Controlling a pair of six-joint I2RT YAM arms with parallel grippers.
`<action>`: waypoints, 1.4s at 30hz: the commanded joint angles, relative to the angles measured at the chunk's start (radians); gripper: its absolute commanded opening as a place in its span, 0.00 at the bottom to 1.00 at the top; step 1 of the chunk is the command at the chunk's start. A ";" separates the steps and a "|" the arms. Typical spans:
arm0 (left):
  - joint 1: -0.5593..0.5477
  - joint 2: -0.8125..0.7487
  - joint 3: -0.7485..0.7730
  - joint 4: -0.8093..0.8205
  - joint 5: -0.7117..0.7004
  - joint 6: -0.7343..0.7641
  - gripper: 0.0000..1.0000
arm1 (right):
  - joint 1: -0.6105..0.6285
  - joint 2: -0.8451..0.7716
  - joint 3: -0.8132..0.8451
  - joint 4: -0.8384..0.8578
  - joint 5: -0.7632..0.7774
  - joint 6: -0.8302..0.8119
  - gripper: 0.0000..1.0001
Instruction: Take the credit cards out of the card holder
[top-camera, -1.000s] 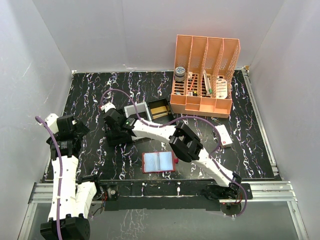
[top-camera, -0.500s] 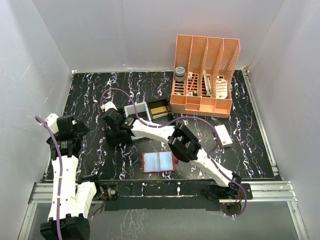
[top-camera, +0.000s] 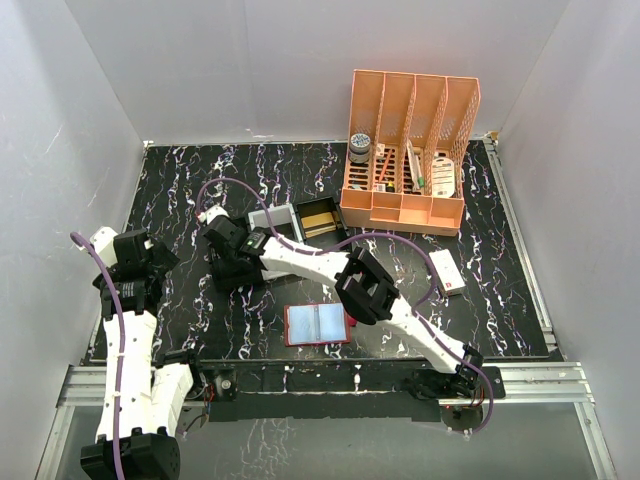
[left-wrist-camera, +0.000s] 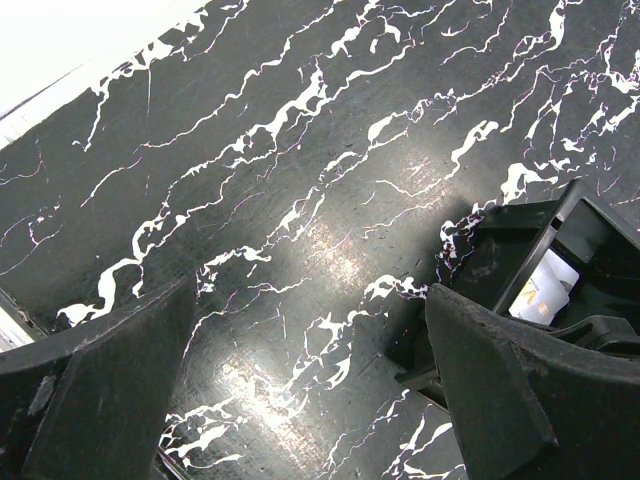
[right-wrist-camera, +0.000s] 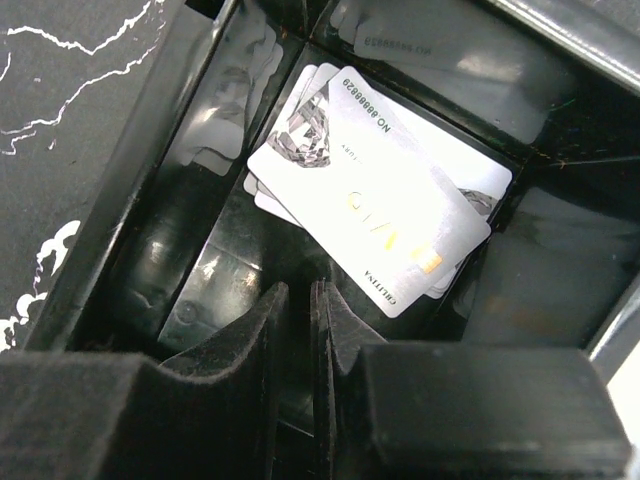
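Note:
The red card holder (top-camera: 318, 324) lies open on the table near the front edge, pale blue showing inside it. My right gripper (top-camera: 224, 262) is well to its left and reaches down over a black tray compartment (right-wrist-camera: 130, 230). A few pale grey credit cards (right-wrist-camera: 370, 200) lie fanned flat in that compartment. In the right wrist view the right gripper (right-wrist-camera: 300, 292) has only a narrow slit between its jaws, with nothing in it, just short of the cards. My left gripper (left-wrist-camera: 310, 300) is wide open over bare marble at the left (top-camera: 140, 268), beside the black tray (left-wrist-camera: 530, 250).
A black tray with a grey insert (top-camera: 275, 222) and a tan piece (top-camera: 320, 216) sits behind the right gripper. An orange desk organiser (top-camera: 405, 150) stands at the back right. A small white box (top-camera: 447, 270) lies right of the right arm.
The right arm's wrist and gripper have shifted slightly to the left. The left arm and the card holder have not moved.

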 joint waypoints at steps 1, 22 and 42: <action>-0.003 -0.004 0.019 0.005 -0.009 0.008 0.99 | -0.001 0.002 0.048 -0.039 -0.052 -0.012 0.14; -0.003 -0.015 0.013 0.010 -0.005 0.009 0.99 | -0.002 0.034 0.056 -0.060 0.146 -0.076 0.23; -0.003 -0.006 0.012 0.019 0.012 0.016 0.99 | -0.002 -0.142 0.004 0.138 0.101 -0.051 0.41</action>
